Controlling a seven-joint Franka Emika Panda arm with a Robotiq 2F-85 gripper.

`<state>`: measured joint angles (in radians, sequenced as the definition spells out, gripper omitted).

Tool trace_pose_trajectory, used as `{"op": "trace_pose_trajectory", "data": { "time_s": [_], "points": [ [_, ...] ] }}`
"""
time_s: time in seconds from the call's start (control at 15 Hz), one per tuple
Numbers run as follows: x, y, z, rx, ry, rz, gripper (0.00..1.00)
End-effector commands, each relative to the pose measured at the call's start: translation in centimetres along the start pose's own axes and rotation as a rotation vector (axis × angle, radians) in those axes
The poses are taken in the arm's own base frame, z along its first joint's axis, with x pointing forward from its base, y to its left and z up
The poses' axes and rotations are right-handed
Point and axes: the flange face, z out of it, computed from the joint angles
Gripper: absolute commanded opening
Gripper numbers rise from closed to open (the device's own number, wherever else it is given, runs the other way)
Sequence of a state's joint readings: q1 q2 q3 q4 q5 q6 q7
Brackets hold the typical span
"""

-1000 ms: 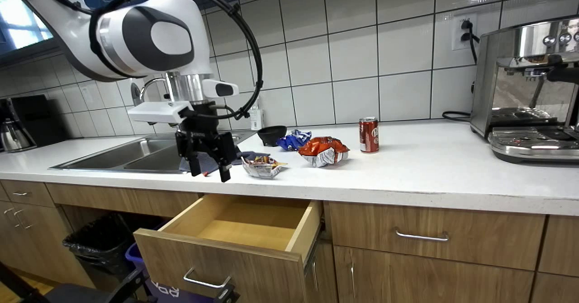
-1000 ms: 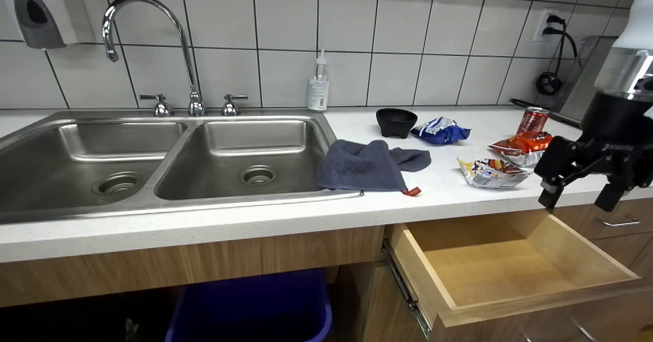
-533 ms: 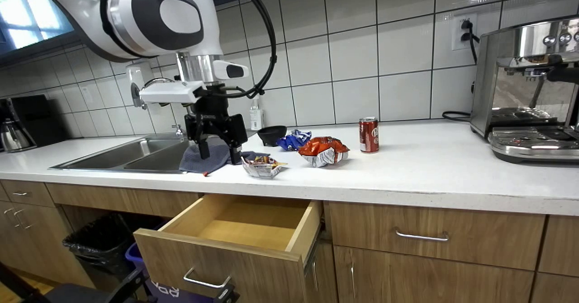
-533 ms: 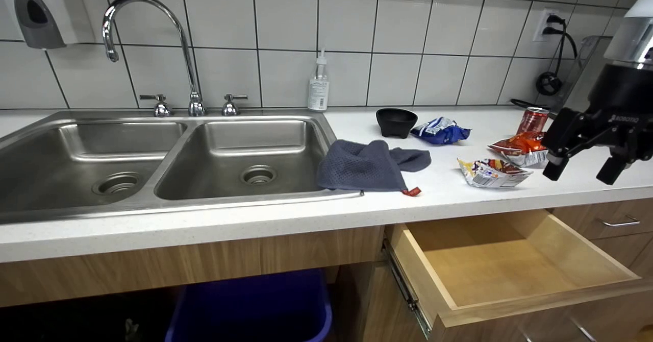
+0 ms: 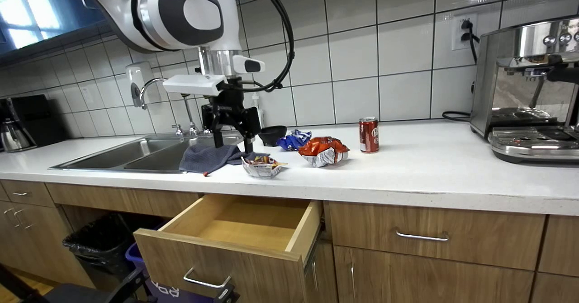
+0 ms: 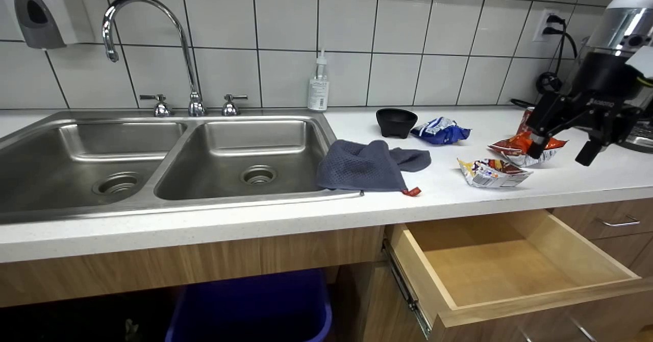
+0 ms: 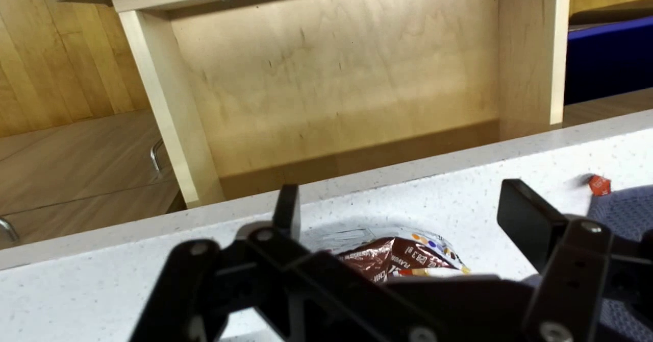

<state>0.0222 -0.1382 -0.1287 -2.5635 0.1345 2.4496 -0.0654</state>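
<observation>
Presently: Robotiq gripper (image 5: 233,143), fingers (image 7: 528,222) spread apart, hangs over white table (image 7: 102,275), near one crumpled maroon-and-silver chip bag (image 7: 382,259).

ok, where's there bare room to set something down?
Widest: the counter between the red can and the coffee machine, bar the rear cord. The open drawer shows a bare bottom too. Crowded: from the dark cloth past the silver packet, black bowl, blue packet and orange packet to the red can, with the open gripper hanging there.

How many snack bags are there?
3: blue foil bag by the black bowl; orange-silver foil bag near the red can; silver-brown foil bag nearest the wooden drawer.
</observation>
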Motion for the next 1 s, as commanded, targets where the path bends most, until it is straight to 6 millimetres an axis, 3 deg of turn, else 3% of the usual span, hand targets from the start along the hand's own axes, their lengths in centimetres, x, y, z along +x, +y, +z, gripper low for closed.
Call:
{"op": "trace_pose_trajectory", "data": {
  "time_s": [0.0,0.93],
  "points": [
    [3.3,0.5,0.5,0.020,-0.032,-0.005,1.00],
    [11.6,0.2,3.5,0.019,-0.111,-0.004,1.00]
  ]
}}
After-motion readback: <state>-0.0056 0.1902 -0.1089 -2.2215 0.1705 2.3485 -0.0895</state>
